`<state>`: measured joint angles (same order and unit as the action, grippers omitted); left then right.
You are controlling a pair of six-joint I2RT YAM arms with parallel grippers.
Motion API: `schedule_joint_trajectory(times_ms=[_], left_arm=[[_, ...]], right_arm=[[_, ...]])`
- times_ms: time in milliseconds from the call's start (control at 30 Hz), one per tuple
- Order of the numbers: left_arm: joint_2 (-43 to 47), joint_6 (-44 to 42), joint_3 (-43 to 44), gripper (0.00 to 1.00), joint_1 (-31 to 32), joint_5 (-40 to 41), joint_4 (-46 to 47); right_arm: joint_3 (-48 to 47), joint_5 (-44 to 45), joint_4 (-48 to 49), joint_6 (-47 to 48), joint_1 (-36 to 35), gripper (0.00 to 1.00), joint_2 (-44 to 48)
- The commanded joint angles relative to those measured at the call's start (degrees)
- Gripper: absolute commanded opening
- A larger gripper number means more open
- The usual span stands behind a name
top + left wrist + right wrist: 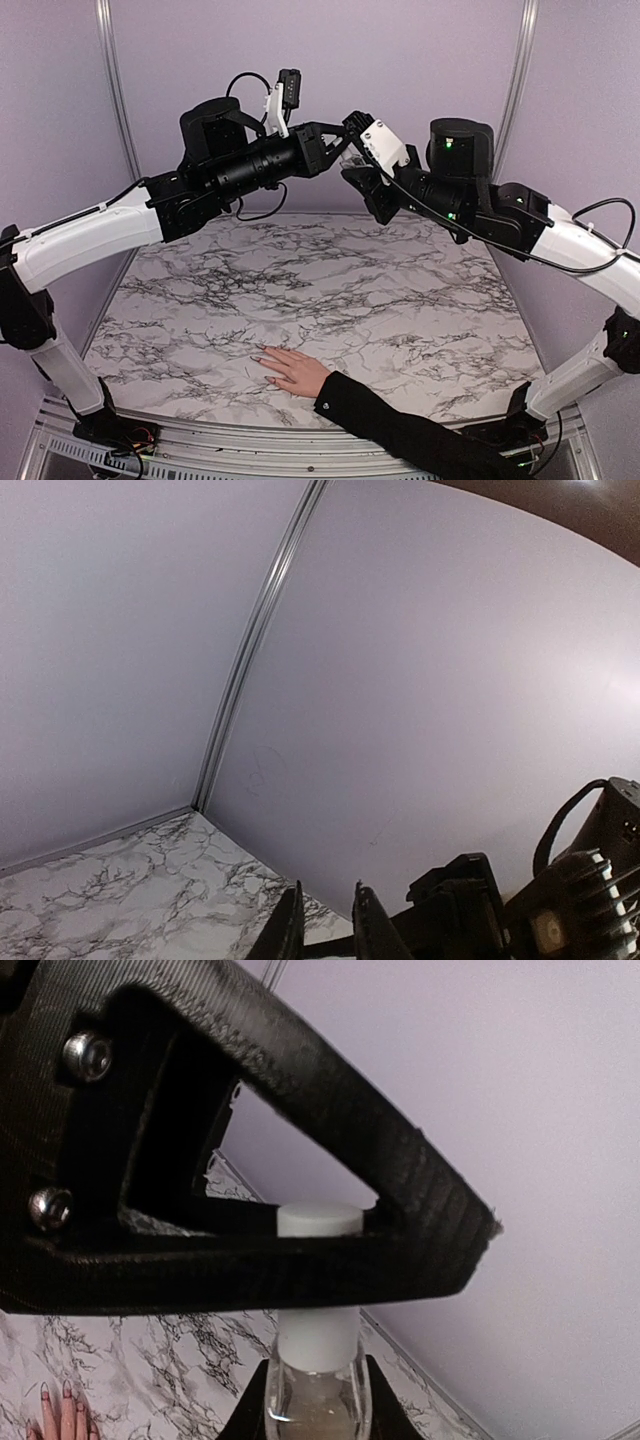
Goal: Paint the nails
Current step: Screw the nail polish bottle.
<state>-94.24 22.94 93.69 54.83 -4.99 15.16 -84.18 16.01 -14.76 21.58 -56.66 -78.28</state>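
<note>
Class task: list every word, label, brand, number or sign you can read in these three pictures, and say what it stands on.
None can be read in any view.
The clear bottle, its white cap and the marble table show no print.

On the table (420,300), near its front edge, lies 1 hand (293,372). High above the table's back edge, 2 grippers meet: the bottle (318,1345) sits between the right gripper's (318,1415) fingers, with the left gripper (338,150) to its left.
</note>
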Motion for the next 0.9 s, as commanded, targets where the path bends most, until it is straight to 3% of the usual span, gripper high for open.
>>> schedule_joint_trajectory(times_ms=[0, 133, 300, 600, 867], left_arm=[[0.5, 0.9, 1.0, 0.12, 0.1, -0.8, 1.6], [1.1, 0.5, -0.1, 0.00, 0.1, -3.3, 2.1], [2.0, -0.2, -2.4, 0.00, 0.0, -10.0, 2.8], [3.9, -3.7, -6.5, 0.00, -1.6, -25.5, 2.9], [4.5, -5.9, -8.0, 0.00, -2.7, -40.3, 2.9]], right_arm=[[-2.8, 1.2, 1.0, 0.9, -0.6, 0.00, 0.5], [-3.1, -1.8, 1.7, -0.1, -0.5, 0.00, 1.0], [-4.0, -11.4, 3.7, -3.2, 1.1, 0.00, 2.4], [-6.1, -42.9, 6.4, -11.0, 6.7, 0.00, 3.6], [-5.8, -62.0, 12.7, -16.7, 7.5, 0.00, 3.8]])
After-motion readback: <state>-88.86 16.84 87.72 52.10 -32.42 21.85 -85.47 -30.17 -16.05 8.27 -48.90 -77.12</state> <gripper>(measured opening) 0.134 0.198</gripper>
